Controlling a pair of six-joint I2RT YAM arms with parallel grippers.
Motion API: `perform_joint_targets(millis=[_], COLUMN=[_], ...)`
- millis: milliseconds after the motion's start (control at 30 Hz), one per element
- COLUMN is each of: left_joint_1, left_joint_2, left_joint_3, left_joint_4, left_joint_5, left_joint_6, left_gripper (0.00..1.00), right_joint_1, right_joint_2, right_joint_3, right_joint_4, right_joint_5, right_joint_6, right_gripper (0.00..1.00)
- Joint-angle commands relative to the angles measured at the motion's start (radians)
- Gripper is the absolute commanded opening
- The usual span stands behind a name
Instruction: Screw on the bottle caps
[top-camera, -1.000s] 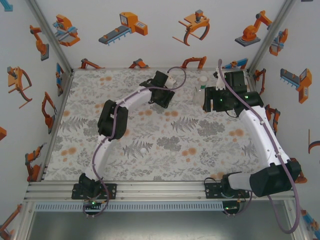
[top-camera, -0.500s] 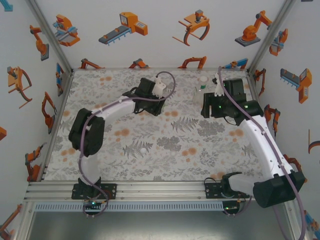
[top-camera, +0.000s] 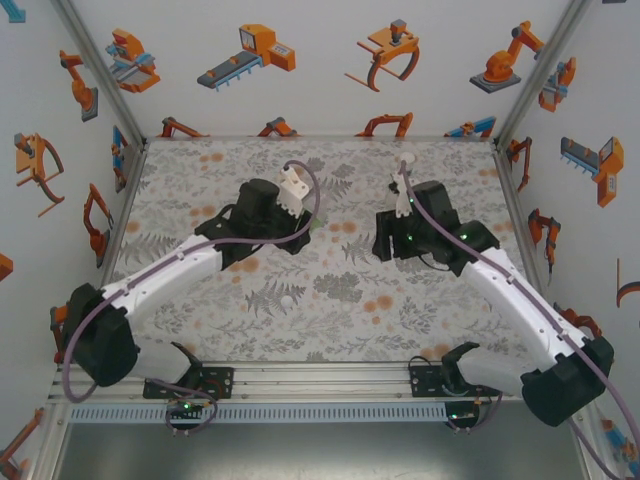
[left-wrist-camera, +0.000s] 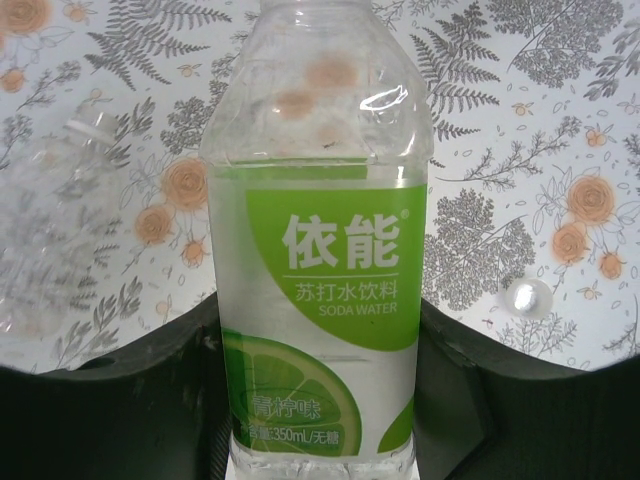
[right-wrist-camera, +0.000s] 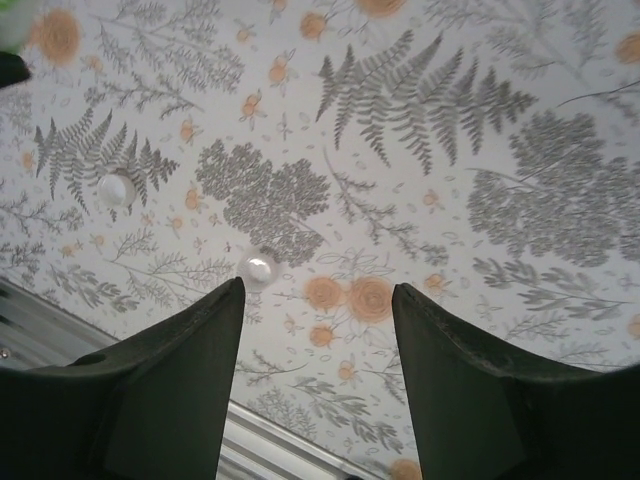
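My left gripper (left-wrist-camera: 318, 310) is shut on a clear bottle with a green and white label (left-wrist-camera: 320, 250); its top runs out of the left wrist view. A second clear bottle (left-wrist-camera: 60, 230) shows blurred to its left, its threaded neck bare. One white bottle cap (left-wrist-camera: 527, 297) lies on the mat to the right of the held bottle. My right gripper (right-wrist-camera: 318, 285) hangs open over the mat with nothing between its fingers. Two white caps (right-wrist-camera: 258, 268) (right-wrist-camera: 115, 188) lie below and left of it. From above, the caps (top-camera: 287, 299) (top-camera: 384, 301) lie in front of both grippers (top-camera: 300, 232) (top-camera: 388, 245).
The floral mat (top-camera: 330, 330) covers the table inside white walls with printed orange robots. A metal rail (top-camera: 320, 375) runs along the near edge, and it shows at the bottom of the right wrist view (right-wrist-camera: 270, 445). Open mat lies between the two arms.
The left arm has swung toward the front left, still holding the bottle. The right arm has come forward and left from the back of the table, its jaws a little narrower.
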Motion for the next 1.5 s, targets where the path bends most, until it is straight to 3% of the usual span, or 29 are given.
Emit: perform_joint_targets(millis=[0, 400, 600, 733, 1133, 1467], left_joint_1=[-0.003, 0.001, 0.032, 0.061, 0.135, 0.138], left_joint_2=[-0.096, -0.269, -0.288, -0.297, -0.305, -0.33], left_joint_3=[-0.043, -0.179, -0.217, -0.241, -0.228, -0.237], left_joint_4=[-0.002, -0.009, 0.023, 0.049, 0.041, 0.043], left_joint_5=[-0.038, -0.073, 0.013, 0.082, 0.123, 0.105], left_joint_6=[-0.038, -0.058, -0.066, -0.07, -0.038, -0.053], left_gripper=[0.06, 0.0, 0.0, 0.0, 0.0, 0.0], right_joint_1=[0.062, 0.335, 0.413, 0.419, 0.418, 0.418], right_joint_2=[-0.032, 0.027, 0.152, 0.205, 0.275, 0.331], right_joint_3=[-0.068, -0.207, -0.167, -0.136, -0.125, -0.123], right_joint_4=[0.046, 0.099, 0.116, 0.108, 0.158, 0.177], right_joint_5=[0.054, 0.222, 0.247, 0.257, 0.175, 0.152], right_joint_6=[0.093, 0.202, 0.204, 0.197, 0.154, 0.133], right_gripper=[0.56, 0.53, 0.51, 0.51, 0.51, 0.41])
